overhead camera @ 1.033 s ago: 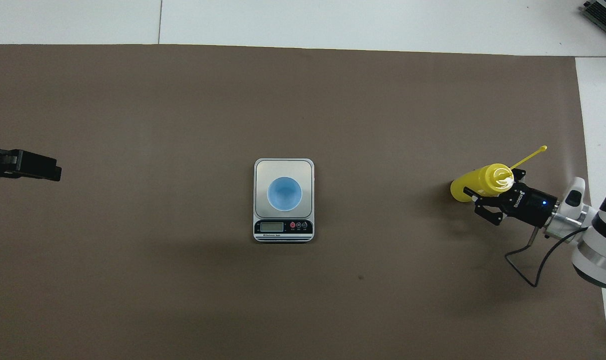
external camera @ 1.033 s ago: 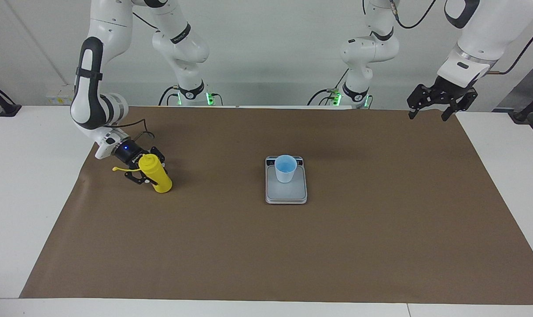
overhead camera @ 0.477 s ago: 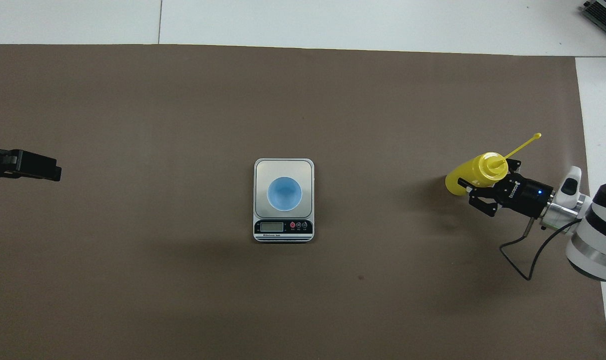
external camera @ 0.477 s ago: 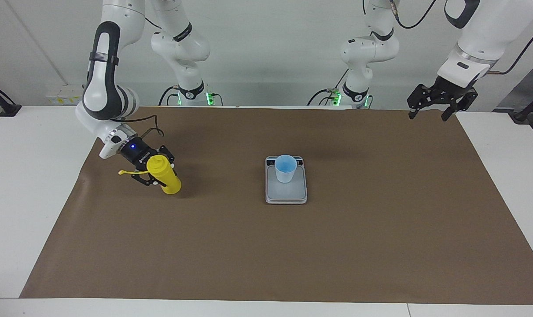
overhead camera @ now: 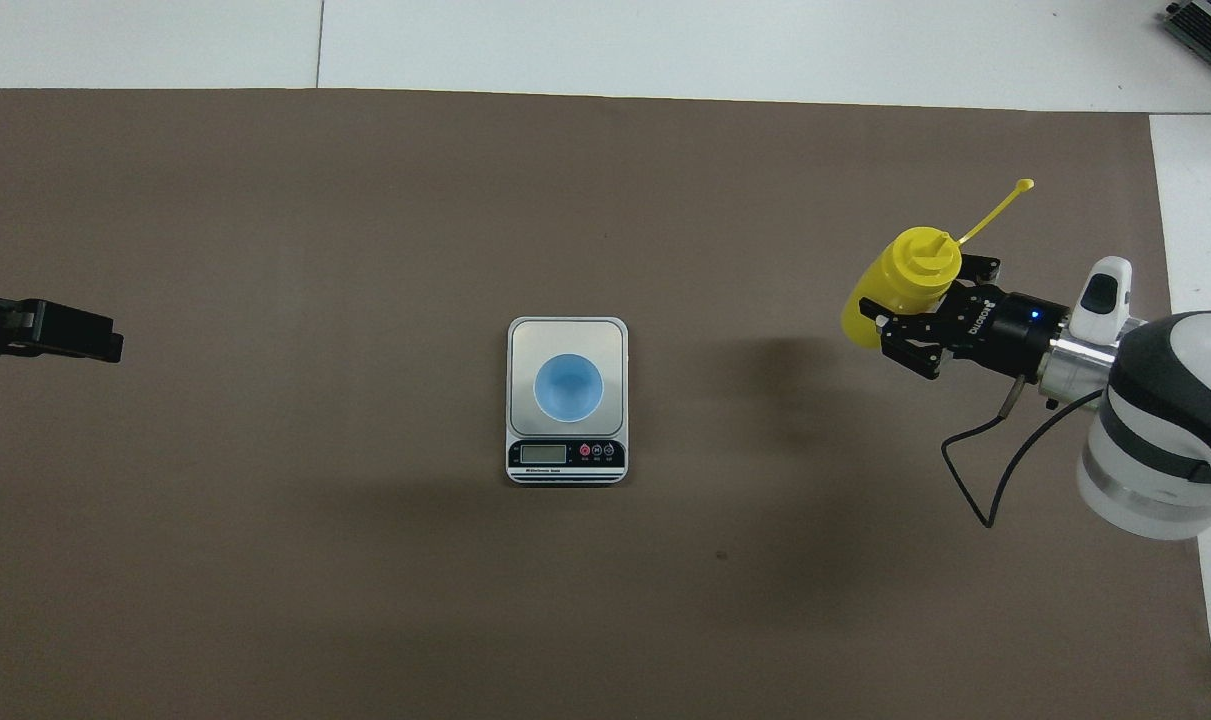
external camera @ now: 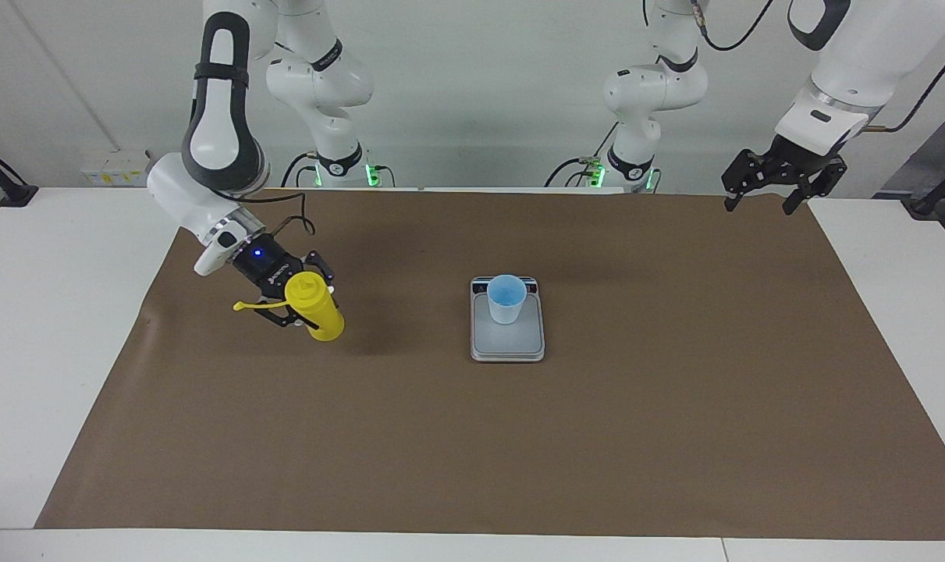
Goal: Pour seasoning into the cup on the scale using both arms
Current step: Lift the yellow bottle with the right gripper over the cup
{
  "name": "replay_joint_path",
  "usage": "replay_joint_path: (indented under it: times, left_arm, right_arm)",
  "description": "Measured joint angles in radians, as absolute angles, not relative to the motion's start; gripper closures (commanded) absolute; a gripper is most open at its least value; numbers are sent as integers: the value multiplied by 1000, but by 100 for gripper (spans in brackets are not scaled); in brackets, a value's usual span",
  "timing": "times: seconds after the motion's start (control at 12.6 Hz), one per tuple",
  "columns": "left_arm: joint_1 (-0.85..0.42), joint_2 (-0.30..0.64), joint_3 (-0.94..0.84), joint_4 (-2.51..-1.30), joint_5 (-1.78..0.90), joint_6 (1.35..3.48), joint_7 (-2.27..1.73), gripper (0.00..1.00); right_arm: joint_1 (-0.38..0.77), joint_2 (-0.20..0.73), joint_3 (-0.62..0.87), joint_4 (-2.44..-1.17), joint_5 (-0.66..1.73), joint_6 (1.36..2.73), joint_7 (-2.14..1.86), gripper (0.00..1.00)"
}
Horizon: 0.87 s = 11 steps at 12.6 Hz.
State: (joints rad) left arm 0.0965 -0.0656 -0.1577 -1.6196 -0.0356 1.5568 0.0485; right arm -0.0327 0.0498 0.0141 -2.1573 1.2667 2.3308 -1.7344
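The seasoning, a yellow squeeze bottle (external camera: 317,312) (overhead camera: 899,287), hangs tilted a little above the brown mat at the right arm's end of the table. My right gripper (external camera: 310,304) (overhead camera: 920,310) is shut on its upper body, and the thin cap strap (overhead camera: 995,208) sticks out sideways. The light blue cup (external camera: 506,298) (overhead camera: 568,388) stands upright on the silver scale (external camera: 509,345) (overhead camera: 565,333) at the middle of the mat. My left gripper (external camera: 759,204) (overhead camera: 105,345) waits open in the air over the middle of the mat's edge at the left arm's end.
A brown mat (external camera: 675,429) covers most of the white table (external camera: 43,328). The scale's dark display strip (overhead camera: 565,455) lies on its end nearer to the robots. A black cable (overhead camera: 995,470) loops under the right wrist.
The right gripper has lifted the bottle off the mat and carried it toward the scale. The left arm has not moved.
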Motion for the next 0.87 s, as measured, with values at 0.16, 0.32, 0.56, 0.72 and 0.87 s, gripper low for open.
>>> replay_joint_path:
  times: [0.16, 0.32, 0.56, 0.72, 0.87]
  left_arm:
    - [96, -66, -158, -1620, -36, 1557, 49, 0]
    - [96, -66, -158, -1620, -36, 1557, 48, 0]
    - [96, -66, -158, -1620, -36, 1557, 48, 0]
    - [96, -66, -158, -1620, -36, 1557, 48, 0]
    - [96, -66, -158, -1620, -36, 1557, 48, 0]
  right_arm:
    - [22, 49, 16, -2117, 1136, 2375, -1624, 51]
    - [99, 49, 17, -2106, 1051, 2458, -1557, 51]
    - [234, 53, 19, -2115, 903, 2608, -1496, 61]
    - [313, 61, 20, -2126, 707, 2662, -1383, 67]
    - [356, 66, 21, -2126, 486, 2670, -1217, 74]
